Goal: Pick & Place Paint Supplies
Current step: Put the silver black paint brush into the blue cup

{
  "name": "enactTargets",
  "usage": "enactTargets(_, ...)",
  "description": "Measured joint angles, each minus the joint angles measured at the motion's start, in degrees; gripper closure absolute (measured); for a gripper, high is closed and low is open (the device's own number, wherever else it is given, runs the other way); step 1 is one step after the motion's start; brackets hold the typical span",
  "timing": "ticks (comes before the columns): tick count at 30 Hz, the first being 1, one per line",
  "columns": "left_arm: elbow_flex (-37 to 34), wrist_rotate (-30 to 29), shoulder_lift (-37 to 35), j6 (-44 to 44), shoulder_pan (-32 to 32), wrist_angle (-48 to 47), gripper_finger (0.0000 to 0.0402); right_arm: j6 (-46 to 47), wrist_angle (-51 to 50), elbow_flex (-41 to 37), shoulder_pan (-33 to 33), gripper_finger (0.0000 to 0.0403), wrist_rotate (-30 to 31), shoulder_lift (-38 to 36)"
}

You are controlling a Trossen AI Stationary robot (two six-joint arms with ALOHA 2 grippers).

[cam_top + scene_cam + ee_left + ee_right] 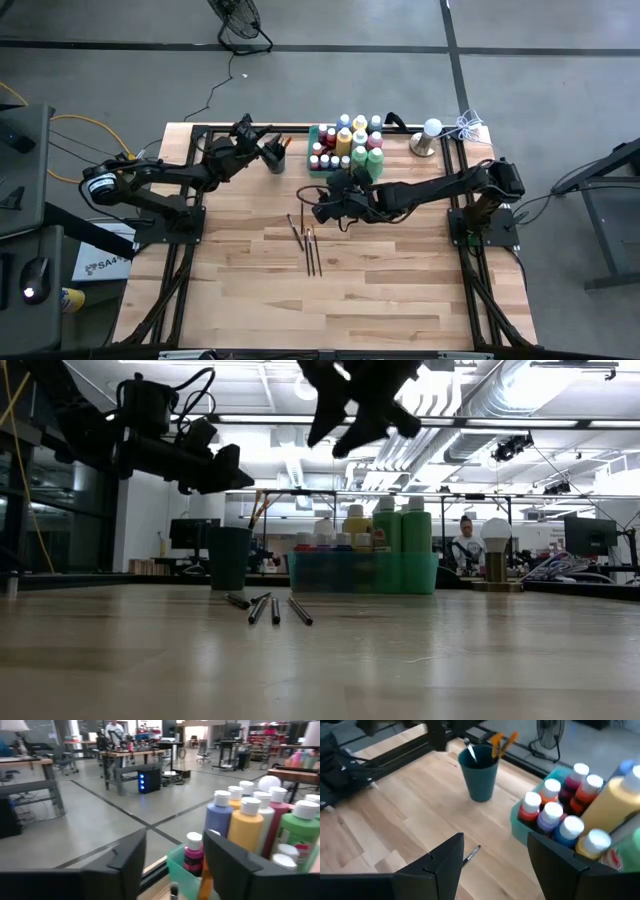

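A dark round cup point(277, 160) point(230, 558) stands at the far side of the table with brushes point(496, 742) sticking up out of it. To its right, a green tray point(313, 133) point(360, 574) holds many paint bottles point(352, 140) point(246, 825). Several thin brushes point(308, 243) point(268, 606) lie flat on the wood at mid-table. My left gripper point(270, 148) point(175, 855) is open and level, just above the cup; an orange brush tip point(205, 881) rises between its fingers. My right gripper point(322, 208) point(495, 860) hangs open above the table, right of the lying brushes, with nothing between its fingers.
A lamp-like object with a white globe point(429, 137) point(495, 548) and a white cord point(468, 125) sit at the far right corner. Black frame rails point(190, 170) run along the table's sides. The near third of the wooden top point(330, 310) is bare.
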Motion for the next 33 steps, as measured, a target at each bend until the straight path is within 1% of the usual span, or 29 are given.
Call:
enactTargets(3,0.0,0.8,-0.8,0.1,0.0,0.0,0.0169,2.5,2.4,-2.4,-0.6,0.0190,-1.2,0.0)
enactTargets(6,0.0,0.9,-2.5,0.2,0.0,-0.9,0.0147,6.4,4.2,-4.1,-1.7,0.0190,-6.0,0.0)
enactTargets(9,0.0,0.9,-5.0,0.2,0.0,-3.5,0.0143,7.8,5.0,-4.2,-3.2,0.0195,-11.9,0.0)
enactTargets(13,0.0,0.8,-9.3,1.2,0.0,-7.9,0.0142,6.2,8.8,-4.2,-4.1,0.0204,-15.1,0.0)
enactTargets(16,0.0,0.8,-12.7,1.5,0.0,-11.7,0.0142,3.7,12.2,-4.1,-4.4,0.0210,-18.8,0.1)
enactTargets(18,0.0,0.9,-14.7,1.5,0.0,-13.3,0.0142,2.7,13.5,-3.2,-4.5,0.0214,-20.2,1.7)
enactTargets(22,0.1,2.6,-17.9,2.2,0.0,-16.3,0.0142,2.4,9.2,1.3,-4.7,0.0217,-21.3,7.4)
enactTargets(24,0.0,4.2,-18.8,2.9,0.0,-17.8,0.0142,2.2,4.8,3.6,-5.1,0.0217,-22.0,10.0)
enactTargets(27,0.0,5.7,-19.7,3.3,0.0,-19.9,0.0142,4.0,-0.4,5.0,-5.9,0.0218,-21.7,11.9)
enactTargets(30,0.0,5.7,-20.6,4.1,0.0,-20.8,0.0142,6.6,-6.1,5.0,-6.4,0.0218,-19.2,12.0)
enactTargets(33,0.0,5.8,-21.0,4.7,0.0,-21.4,0.0142,9.7,-15.9,5.0,-5.9,0.0218,-13.7,10.8)
